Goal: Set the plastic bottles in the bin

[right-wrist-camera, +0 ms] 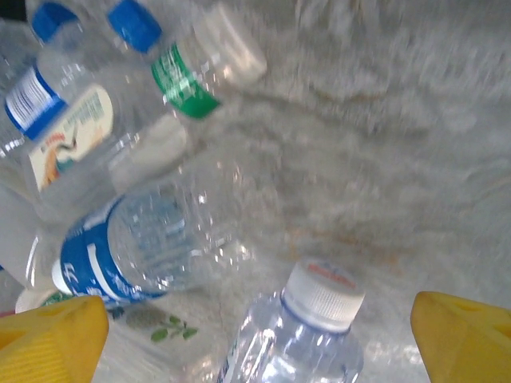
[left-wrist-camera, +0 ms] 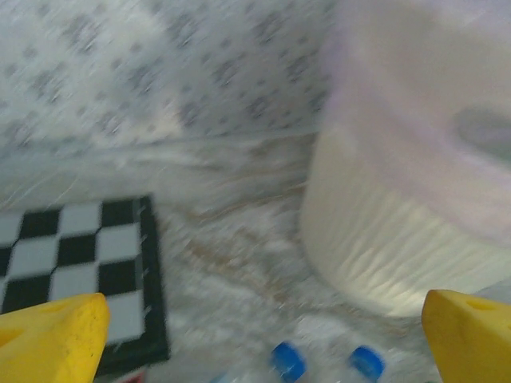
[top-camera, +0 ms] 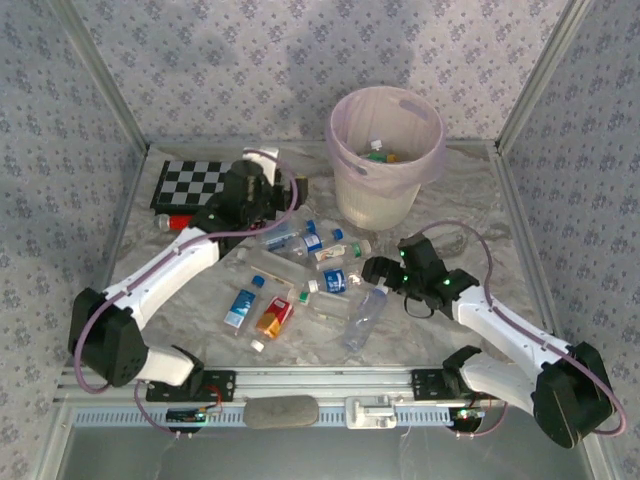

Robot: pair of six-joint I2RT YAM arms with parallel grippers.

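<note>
**A:** Nearest us, the right gripper (right-wrist-camera: pixel 257 311) hangs with its yellow fingers spread wide and nothing between them. A clear white-capped bottle (right-wrist-camera: pixel 319 299) lies just below, its lower half cut off by the frame edge.

**B:** And the other plastic bottles (top-camera: pixel 335 280)?

**A:** They're scattered on the table (top-camera: pixel 480 210) between the two arms. An orange bottle (top-camera: pixel 273 318) is on the near side, and clear ones overlap beyond it, so counting is hard.

**B:** Left gripper (left-wrist-camera: pixel 263 311)?

**A:** Also wide open and empty, at the far end of the scatter. Two blue caps (left-wrist-camera: pixel 287 359) peek in beneath it, blurred.

**B:** Beyond that?

**A:** The chessboard (top-camera: pixel 195 180) is far left, its right edge hidden behind the left arm. The bin (top-camera: pixel 385 195) stands at the back, and a white cap and something green show inside, the rest hidden below the rim.
</note>
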